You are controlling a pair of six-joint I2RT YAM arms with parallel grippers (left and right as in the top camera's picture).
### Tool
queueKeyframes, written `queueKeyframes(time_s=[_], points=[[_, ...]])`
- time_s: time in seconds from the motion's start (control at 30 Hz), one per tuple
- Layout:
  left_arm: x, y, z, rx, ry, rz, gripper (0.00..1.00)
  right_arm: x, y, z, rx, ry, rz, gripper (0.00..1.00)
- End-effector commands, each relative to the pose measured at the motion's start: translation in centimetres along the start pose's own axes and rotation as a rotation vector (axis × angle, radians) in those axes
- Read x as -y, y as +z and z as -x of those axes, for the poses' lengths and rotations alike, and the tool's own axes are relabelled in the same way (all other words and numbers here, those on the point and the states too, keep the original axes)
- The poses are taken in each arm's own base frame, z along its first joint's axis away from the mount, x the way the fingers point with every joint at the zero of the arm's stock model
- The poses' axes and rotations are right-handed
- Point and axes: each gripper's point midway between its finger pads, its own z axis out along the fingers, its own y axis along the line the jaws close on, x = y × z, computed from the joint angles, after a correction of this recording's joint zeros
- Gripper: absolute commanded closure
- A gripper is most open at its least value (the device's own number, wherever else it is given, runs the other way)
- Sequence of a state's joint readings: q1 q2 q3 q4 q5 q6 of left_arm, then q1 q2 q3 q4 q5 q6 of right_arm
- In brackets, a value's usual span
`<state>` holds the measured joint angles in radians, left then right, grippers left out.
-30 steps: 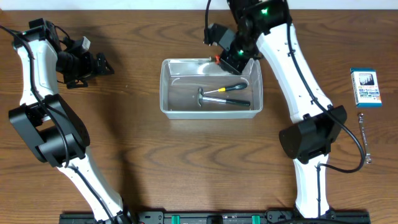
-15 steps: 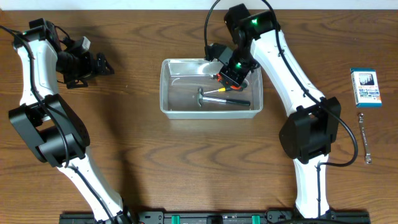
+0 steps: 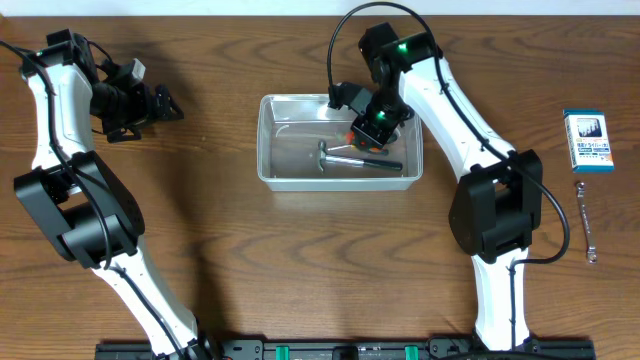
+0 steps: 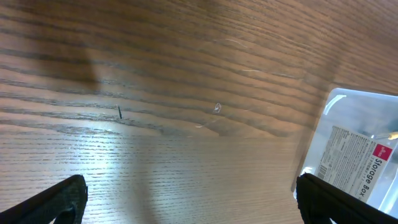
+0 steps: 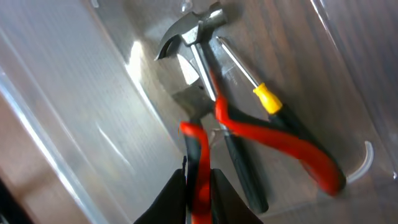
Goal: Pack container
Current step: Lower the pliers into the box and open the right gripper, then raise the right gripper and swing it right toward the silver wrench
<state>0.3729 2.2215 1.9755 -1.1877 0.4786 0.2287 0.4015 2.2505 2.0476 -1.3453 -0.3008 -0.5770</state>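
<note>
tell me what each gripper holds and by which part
Right gripper: the red-handled pliers, by one handle. Left gripper: open, nothing held.

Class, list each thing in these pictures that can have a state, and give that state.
container, open-topped, tools inside
pliers, handles spread, one handle gripped
hammer, lying flat in container
screwdriver, lying by hammer
right gripper, shut on pliers
left gripper, open, empty
box, lying on table
</note>
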Motion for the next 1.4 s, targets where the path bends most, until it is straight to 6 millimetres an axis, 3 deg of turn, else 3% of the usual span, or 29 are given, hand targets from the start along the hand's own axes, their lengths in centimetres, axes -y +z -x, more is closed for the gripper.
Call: queueKeyframes(time_s=[0.0, 0.37, 0.57, 0.73, 0.83, 1.07, 1.23, 1.37], points=[[0.5, -1.7, 0.6, 0.043, 0.019, 0.012, 0.02, -0.8, 0.1, 0.0, 0.015, -0.009, 0.021, 0.86], [0.5, -1.7, 0.6, 0.043, 0.019, 0.012, 0.02, -0.5, 1.8, -0.5, 0.008, 0.020, 0.025, 0.84], [0.5, -1.7, 0.6, 0.043, 0.019, 0.012, 0.02, 0.4, 1.6, 0.3, 0.044, 0.050, -0.007, 0.70], [0.5, -1.7, 0.6, 0.043, 0.019, 0.012, 0.02, 1.1, -0.1, 1.6, 0.095, 0.107, -0.034, 0.58], [0.5, -1.7, 0.6, 0.043, 0.019, 0.012, 0.02, 1.7, -2.4, 2.7, 0.142, 0.139, -0.059, 0.54], [0.5, -1.7, 0.6, 0.043, 0.019, 0.012, 0.02, 3.2, -10.8, 4.2, 0.275, 0.254, -0.153, 0.01], [0.5, -1.7, 0.6, 0.043, 0.019, 0.012, 0.02, 4.9, -17.4, 2.2, 0.340, 0.371, -0.282, 0.01], [0.5, -1.7, 0.6, 0.043, 0.019, 0.012, 0.02, 5.4, -20.8, -0.2, 0.363, 0.456, -0.326, 0.01]])
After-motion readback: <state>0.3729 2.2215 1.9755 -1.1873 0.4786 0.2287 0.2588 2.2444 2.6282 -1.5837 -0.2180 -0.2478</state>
